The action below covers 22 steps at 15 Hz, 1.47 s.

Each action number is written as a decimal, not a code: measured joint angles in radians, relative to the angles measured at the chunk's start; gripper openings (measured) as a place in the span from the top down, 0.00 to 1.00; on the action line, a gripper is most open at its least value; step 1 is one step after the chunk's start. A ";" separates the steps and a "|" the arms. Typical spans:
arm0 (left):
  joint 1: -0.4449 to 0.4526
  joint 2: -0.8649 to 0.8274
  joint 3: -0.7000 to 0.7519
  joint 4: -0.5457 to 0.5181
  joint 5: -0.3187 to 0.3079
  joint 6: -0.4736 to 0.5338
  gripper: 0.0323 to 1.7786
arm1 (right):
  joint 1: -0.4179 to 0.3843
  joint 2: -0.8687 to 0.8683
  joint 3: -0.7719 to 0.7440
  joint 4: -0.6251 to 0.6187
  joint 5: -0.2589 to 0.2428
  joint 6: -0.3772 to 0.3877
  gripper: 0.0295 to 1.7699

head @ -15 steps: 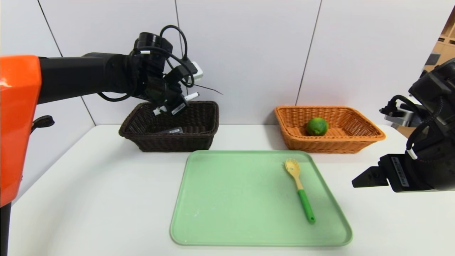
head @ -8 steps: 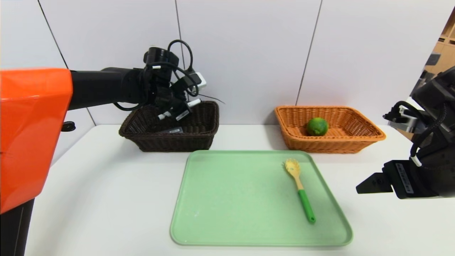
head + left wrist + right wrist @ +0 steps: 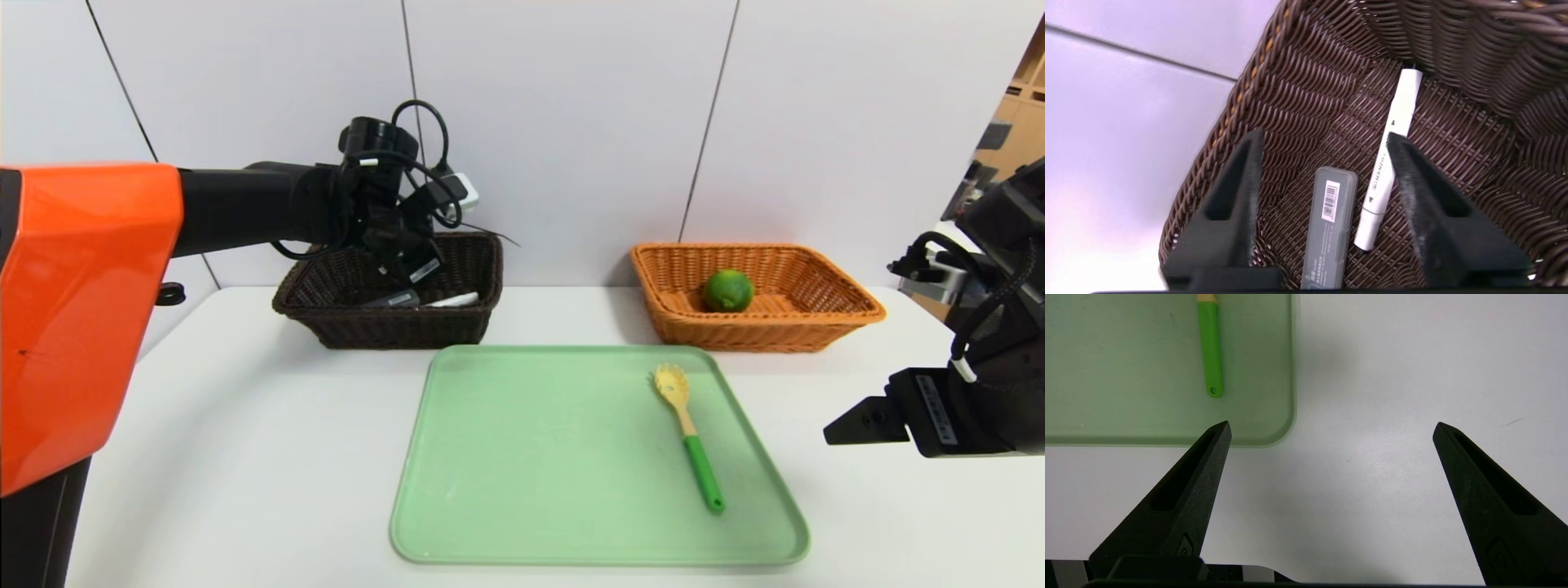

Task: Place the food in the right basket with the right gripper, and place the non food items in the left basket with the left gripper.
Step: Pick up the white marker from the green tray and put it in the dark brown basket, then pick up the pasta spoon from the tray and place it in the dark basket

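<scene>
1. The black-jawed left gripper, over the left basket, stands open, holding nothing.
2. The dark brown rectangular wicker left basket contains a white cylindrical marker beside a slim grey rectangular case.
3. The orange-tan wicker right basket contains a round green lime.
4. A yellow pasta spoon with green handle lies on a pale green rectangular tray.
5. The black pointed right gripper, open, is parked right of the tray.

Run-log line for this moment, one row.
left gripper: jaws open, over dark brown wicker basket | white marker: in it | green-handled pasta spoon: on tray | right gripper: idle
</scene>
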 joint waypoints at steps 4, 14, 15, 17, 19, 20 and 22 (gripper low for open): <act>-0.016 -0.046 0.002 0.045 0.001 -0.172 0.25 | 0.012 0.000 0.000 -0.021 0.000 -0.002 0.04; -0.242 -0.288 0.196 0.311 0.118 -0.977 0.10 | 0.120 0.099 -0.008 -0.076 -0.013 0.145 0.04; -0.264 -0.308 0.232 0.311 0.150 -1.022 0.09 | 0.143 0.118 -0.010 -0.076 -0.032 0.178 0.04; -0.304 -0.345 0.323 0.313 0.179 -1.104 0.08 | 0.194 0.164 -0.011 -0.076 -0.068 0.246 0.04; -0.346 -0.370 0.395 0.314 0.188 -1.194 0.07 | 0.228 0.215 -0.017 -0.077 -0.077 0.298 0.04; -0.360 -0.377 0.422 0.314 0.188 -1.233 0.07 | 0.240 0.241 -0.024 -0.077 -0.081 0.313 0.04; -0.379 -0.386 0.470 0.314 0.189 -1.268 0.06 | 0.266 0.292 -0.048 -0.078 -0.110 0.321 0.04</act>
